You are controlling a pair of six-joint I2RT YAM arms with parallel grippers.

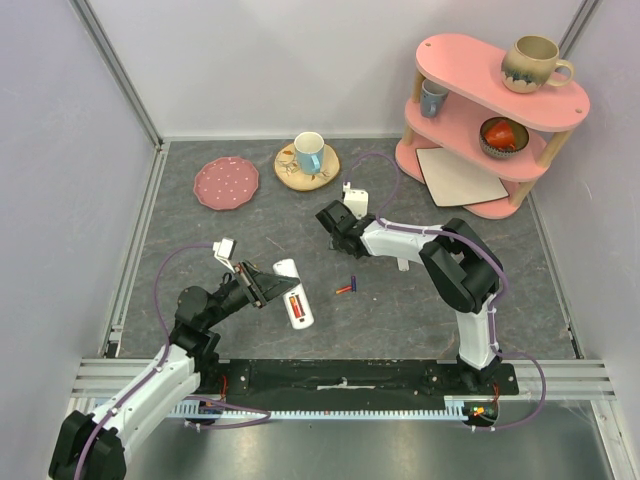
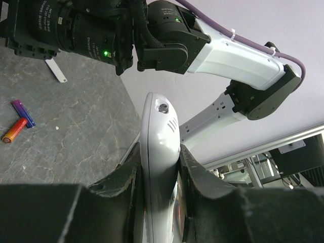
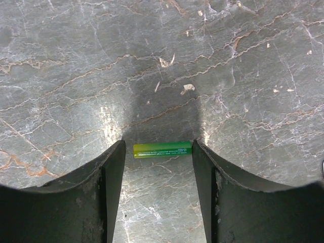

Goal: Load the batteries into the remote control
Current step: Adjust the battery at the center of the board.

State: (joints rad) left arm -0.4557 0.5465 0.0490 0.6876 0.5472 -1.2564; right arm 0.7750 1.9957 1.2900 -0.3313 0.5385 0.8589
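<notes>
My left gripper (image 1: 264, 287) is shut on the white remote control (image 1: 294, 294), which is held up above the table with its battery recess facing up and a red battery (image 1: 296, 305) in it. In the left wrist view the remote control (image 2: 158, 147) is clamped edge-on between both fingers. Two batteries, one orange-red (image 2: 14, 130) and one blue-purple (image 2: 23, 112), lie loose on the table to the remote's right (image 1: 345, 288). My right gripper (image 3: 158, 148) points down at the table, open, astride a green battery (image 3: 162, 149). The right finger touches the battery's end; a small gap shows at the left finger.
A pink plate (image 1: 226, 183) and a mug on a wooden coaster (image 1: 307, 160) stand at the back. A pink three-tier shelf (image 1: 490, 120) with mugs and a bowl fills the back right corner. A small white strip (image 2: 55, 71) lies under the right arm.
</notes>
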